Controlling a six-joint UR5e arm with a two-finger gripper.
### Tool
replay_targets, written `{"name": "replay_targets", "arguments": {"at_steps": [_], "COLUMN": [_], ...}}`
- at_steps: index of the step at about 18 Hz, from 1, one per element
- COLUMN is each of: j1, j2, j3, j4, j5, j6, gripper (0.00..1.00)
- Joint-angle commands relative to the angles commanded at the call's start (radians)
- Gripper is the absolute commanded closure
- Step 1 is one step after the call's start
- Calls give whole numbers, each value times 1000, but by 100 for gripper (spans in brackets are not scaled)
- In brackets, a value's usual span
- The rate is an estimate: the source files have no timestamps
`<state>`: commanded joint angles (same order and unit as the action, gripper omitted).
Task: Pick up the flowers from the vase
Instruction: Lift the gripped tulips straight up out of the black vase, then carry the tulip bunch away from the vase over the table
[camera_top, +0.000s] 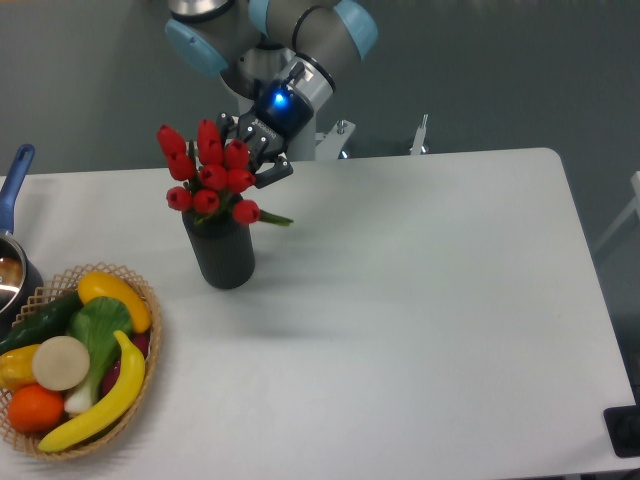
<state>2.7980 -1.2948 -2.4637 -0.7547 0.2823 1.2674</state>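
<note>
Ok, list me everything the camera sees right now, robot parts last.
flowers: one bunch of about nine buds, red with green leaf, standing in the vase
vase: one, black, upright, table's left half
basket: one, wicker, front left corner, filled with toy produce
toy produce: several, yellow, green, orange, white, in the basket
pot: one, blue handle, left edge, partly cut off
table: one, white
arm: one, grey with light blue caps, behind the table
hand: one, black, just behind the flowers; opening unclear

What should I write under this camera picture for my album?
Robot gripper reaches behind red flowers standing in a black vase.
</note>
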Motion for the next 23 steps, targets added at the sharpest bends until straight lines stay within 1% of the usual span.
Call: {"name": "replay_targets", "arguments": {"at_steps": [6,9,13,16,18,21,23], "j1": [2,5,5,8,12,29,43], "j2": [29,40,54,71,81,80,68], "j3": [98,141,219,252,261,287,311], "j4": [-3,-3,-2,-3,-3,-3,-5], "j5": [-49,-49,-48,-46,-46,-45,-40], "j6": [-172,-249,-374,-417,-419,-419,-419], "gripper": [63,63,63,63,63,63,63]}}
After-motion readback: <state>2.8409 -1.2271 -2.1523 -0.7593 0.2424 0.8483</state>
